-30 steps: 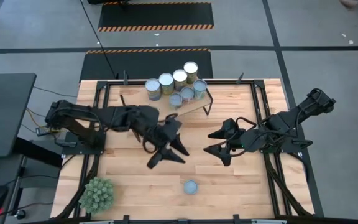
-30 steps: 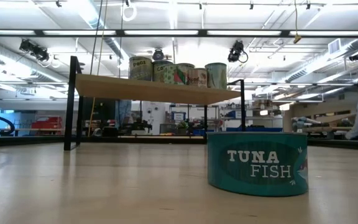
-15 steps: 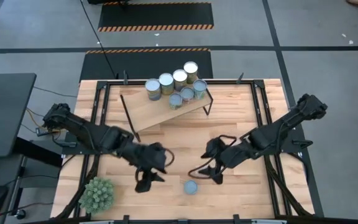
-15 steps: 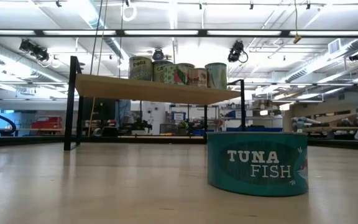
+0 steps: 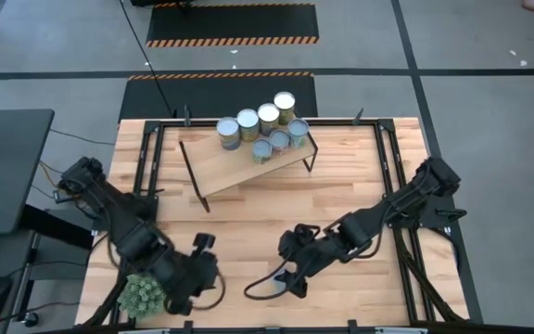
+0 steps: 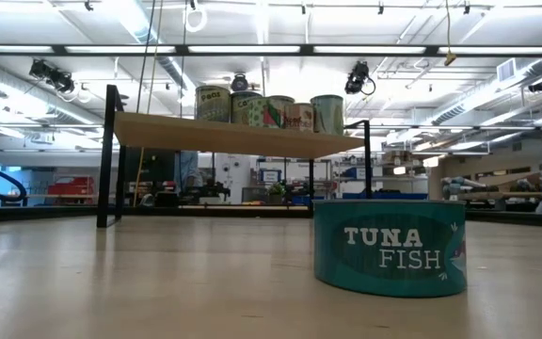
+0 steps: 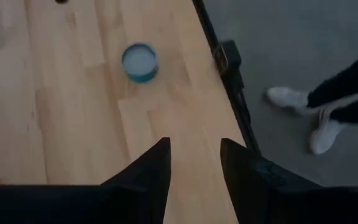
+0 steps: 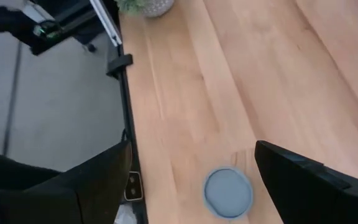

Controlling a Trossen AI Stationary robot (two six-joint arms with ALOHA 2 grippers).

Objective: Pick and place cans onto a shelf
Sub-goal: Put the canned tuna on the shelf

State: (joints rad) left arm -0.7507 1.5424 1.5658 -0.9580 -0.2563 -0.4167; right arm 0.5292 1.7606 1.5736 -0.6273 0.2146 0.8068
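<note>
The tabletop [image 5: 248, 209] has a broad bare stretch of wood between the shelf [image 5: 248, 165] at its far edge and the near edge, where both arms work. The right gripper [image 5: 272, 283] hangs well above the near-middle of the table, its fingers [image 8: 303, 180] spread wide with the lone teal can [image 8: 228, 191] well below them and untouched. That can stands close to the black frame rail along the near edge; it is short and round, with a pale blue-grey lid and "TUNA FISH" on its side [image 6: 390, 247]. The left gripper [image 5: 197, 278] sits by the near left corner, just beside the spiky green plant [image 5: 143, 293], fingers [image 7: 148, 177] parted with a modest gap and holding nothing. Seven other cans [image 5: 260, 128] cluster on the shelf's raised far end.
</note>
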